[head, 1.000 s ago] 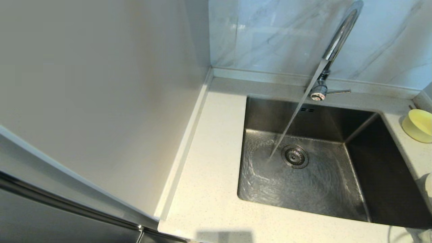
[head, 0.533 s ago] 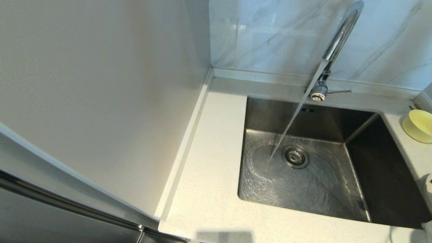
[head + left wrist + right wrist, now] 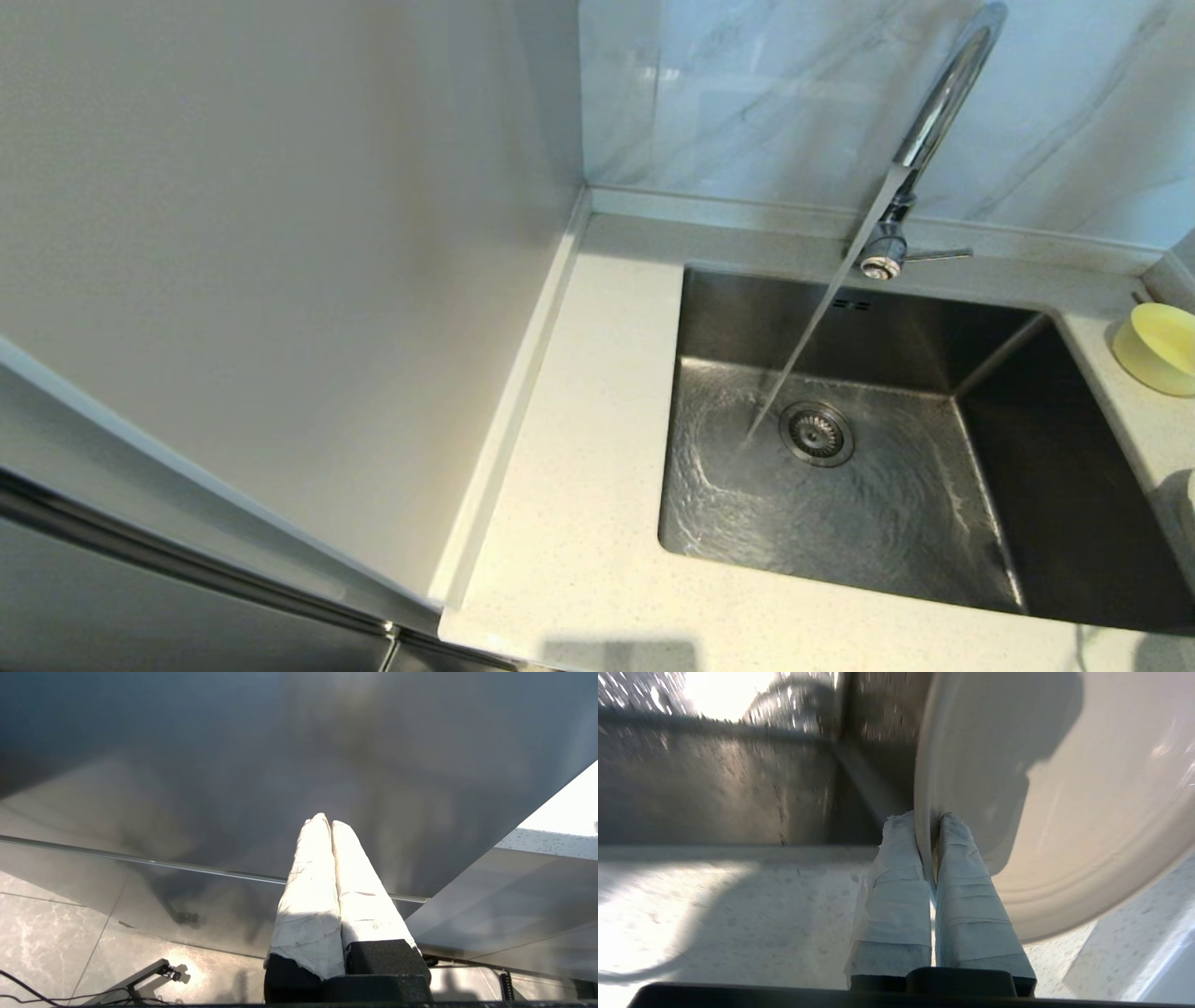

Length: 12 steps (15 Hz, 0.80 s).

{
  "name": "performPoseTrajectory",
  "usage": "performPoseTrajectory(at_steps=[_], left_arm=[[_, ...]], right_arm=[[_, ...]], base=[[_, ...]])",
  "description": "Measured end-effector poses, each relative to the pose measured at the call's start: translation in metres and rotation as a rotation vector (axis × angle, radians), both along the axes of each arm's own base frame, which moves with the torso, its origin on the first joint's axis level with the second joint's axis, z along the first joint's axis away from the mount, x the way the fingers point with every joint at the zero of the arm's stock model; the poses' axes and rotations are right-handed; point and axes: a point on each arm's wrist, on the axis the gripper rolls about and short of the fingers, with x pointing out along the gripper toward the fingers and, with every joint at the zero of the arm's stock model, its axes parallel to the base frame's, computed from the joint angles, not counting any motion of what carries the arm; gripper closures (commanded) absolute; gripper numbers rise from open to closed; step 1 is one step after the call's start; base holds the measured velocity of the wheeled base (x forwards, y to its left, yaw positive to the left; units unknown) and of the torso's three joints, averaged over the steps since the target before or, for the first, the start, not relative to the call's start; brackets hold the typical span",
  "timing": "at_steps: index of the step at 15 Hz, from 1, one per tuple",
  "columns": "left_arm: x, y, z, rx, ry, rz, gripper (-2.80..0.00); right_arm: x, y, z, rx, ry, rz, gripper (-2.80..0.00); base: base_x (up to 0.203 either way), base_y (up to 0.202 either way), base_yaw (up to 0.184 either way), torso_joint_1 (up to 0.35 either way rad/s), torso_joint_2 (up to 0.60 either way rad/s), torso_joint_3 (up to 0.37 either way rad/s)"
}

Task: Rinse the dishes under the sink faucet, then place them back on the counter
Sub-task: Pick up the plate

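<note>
Water (image 3: 812,327) runs from the chrome sink faucet (image 3: 943,93) into the steel sink (image 3: 728,317), landing beside the drain strainer (image 3: 816,433). The pale yellow bowl (image 3: 1158,347) sits on the counter (image 3: 588,467) to the right of the basin. In the right wrist view my right gripper (image 3: 930,819) is shut on the rim of the cream-white dish (image 3: 1064,812). The dish lies face up on the speckled counter (image 3: 714,905), beside the sink wall (image 3: 714,788). My left gripper (image 3: 327,822) is shut with nothing in it, parked low in front of a grey cabinet panel.
A plain white panel (image 3: 280,233) rises along the counter's left side. Grey-veined marble tiles (image 3: 747,93) stand behind the faucet. The faucet's lever (image 3: 938,254) points right. A pale blurred shape (image 3: 1178,504) shows at the head view's right edge; what it is cannot be told.
The pale shape at the head view's right edge has shifted a little, and a white bit at the bottom right corner has gone. The water runs on as before.
</note>
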Motion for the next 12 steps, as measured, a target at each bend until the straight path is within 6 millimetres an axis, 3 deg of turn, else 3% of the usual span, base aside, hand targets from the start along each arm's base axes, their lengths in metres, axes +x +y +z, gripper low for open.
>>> performPoseTrajectory(at_steps=[9, 12], left_arm=[[0.0, 0.0, 0.0, -0.001, 0.0, 0.0, 0.0], [0.0, 0.0, 0.0, -0.001, 0.0, 0.0, 0.0]], right_arm=[[-0.013, 0.015, 0.032, 0.06, -0.23, 0.09, 0.0], [-0.016, 0.029, 0.042, 0.049, -0.28, 0.175, 0.0]], base=[[0.0, 0.0, 0.0, 0.0, 0.0, 0.0], [0.0, 0.0, 0.0, 0.0, 0.0, 0.0]])
